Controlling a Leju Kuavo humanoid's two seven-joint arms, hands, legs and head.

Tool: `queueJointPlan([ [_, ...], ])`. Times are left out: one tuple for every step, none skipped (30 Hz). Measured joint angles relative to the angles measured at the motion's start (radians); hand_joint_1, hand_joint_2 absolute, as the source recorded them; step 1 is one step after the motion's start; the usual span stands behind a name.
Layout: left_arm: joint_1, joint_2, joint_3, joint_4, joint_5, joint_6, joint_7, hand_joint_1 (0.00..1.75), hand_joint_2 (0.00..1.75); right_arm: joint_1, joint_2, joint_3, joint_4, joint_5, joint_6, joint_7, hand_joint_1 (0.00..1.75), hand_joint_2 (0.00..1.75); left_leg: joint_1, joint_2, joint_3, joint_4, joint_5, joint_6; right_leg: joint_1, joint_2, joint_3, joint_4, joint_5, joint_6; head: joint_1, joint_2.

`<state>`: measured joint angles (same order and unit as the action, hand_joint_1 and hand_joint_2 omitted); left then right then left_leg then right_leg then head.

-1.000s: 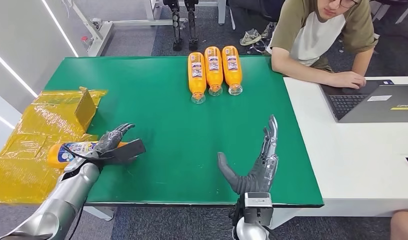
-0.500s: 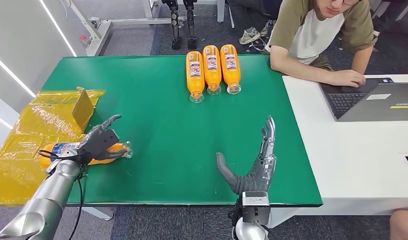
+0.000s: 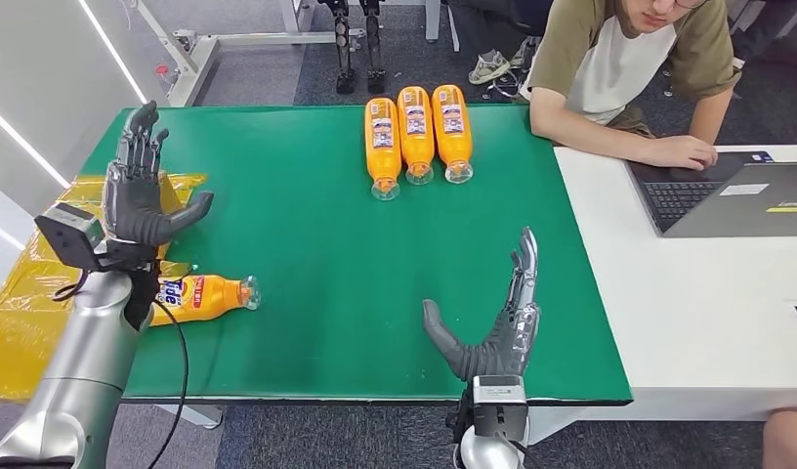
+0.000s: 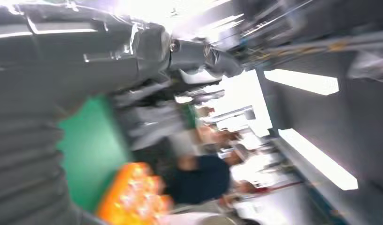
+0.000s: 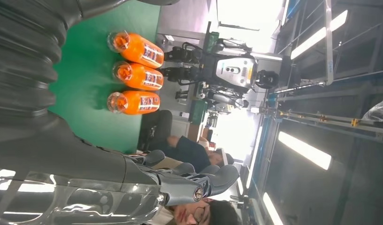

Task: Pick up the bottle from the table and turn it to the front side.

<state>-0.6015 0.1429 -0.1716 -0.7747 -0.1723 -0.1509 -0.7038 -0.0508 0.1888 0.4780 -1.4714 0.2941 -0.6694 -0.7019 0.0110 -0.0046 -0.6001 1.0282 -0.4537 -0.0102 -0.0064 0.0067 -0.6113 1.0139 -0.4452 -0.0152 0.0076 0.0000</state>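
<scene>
Left hand (image 3: 141, 191): raised above the left part of the green table mat (image 3: 307, 254), fingers spread and pointing away from the robot, thumb out to the side. It holds nothing and touches nothing. The left wrist view is motion-blurred; its fingers cannot be read there.

Right hand (image 3: 497, 318): positioned over the near edge of the mat, palm turned toward the robot's left, fingers straight and extended forward, thumb apart. It is empty and clear of all bottles. In the right wrist view, the grey thumb and dark fingers (image 5: 199, 180) are extended with nothing between them.

Orange plastic bottle with a blue-and-white label (image 3: 201, 296): lying on its side on the mat, near its left edge, just beside the left forearm and below the raised left hand. Long axis runs roughly left to right, with slight tilt. The clear cap end points toward the robot's right; the base end is hidden behind the silver arm. The label faces upward.

Three further orange bottles (image 3: 417, 135): lying side by side at the far edge of the mat, caps toward the robot, well apart from both hands.

Crumpled yellow plastic sheet (image 3: 43, 293): draped along the left edge of the table.
</scene>
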Motion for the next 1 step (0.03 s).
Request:
queueJointPlan([
  [0.004,-0.004,-0.011,-0.026,0.020,0.005,0.000,0.00,1.75,0.000,0.000,0.000,0.000,0.001,0.000,0.000,0.00,1.75,0.000,0.000,0.000,0.000,0.000,0.000,0.000,0.000,0.000,0.000,0.000,0.000,0.000,0.000],
])
